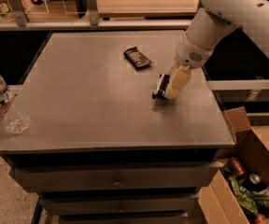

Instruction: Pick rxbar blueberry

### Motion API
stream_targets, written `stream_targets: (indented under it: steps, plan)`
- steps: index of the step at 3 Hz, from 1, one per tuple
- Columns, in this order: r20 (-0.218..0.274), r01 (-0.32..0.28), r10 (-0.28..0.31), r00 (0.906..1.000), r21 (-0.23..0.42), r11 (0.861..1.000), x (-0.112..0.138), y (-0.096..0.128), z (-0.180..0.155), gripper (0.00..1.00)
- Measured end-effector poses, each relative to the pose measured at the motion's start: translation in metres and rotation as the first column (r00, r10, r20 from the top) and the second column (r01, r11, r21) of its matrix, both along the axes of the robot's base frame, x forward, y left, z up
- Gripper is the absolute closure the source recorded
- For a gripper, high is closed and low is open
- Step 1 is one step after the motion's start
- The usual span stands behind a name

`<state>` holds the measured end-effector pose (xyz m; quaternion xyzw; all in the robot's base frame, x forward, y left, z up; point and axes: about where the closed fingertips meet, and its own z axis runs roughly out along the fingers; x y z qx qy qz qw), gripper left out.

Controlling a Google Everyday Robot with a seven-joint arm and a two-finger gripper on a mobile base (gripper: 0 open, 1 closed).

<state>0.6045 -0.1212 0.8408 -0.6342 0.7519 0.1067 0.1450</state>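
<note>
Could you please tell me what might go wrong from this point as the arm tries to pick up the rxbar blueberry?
1. The rxbar blueberry stands tipped on edge against the gripper, low over the table; it could slip free or fall flat during the lift.
2. Both are fairly near the table's right edge, with an open cardboard box on the floor beside it; a dropped bar might end up in there.

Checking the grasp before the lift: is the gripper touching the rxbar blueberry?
Touching. The camera view shows the gripper lying right against the side of the rxbar blueberry, which is tipped up on edge, with no gap between them.
</note>
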Motion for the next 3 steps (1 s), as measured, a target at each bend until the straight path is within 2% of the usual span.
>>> stream_targets:
  steps: [1, 2, 3]
  plan:
    - [0.033, -0.017, 0.014, 0.9994, 0.083, 0.996, -0.004, 0.010, 0.034, 1.00]
    - [0.093, -0.039, 0.025, 0.9953, 0.153, 0.987, -0.004, 0.018, 0.073, 1.00]
    - [0.093, -0.039, 0.025, 0.9953, 0.153, 0.987, -0.004, 0.018, 0.073, 1.00]
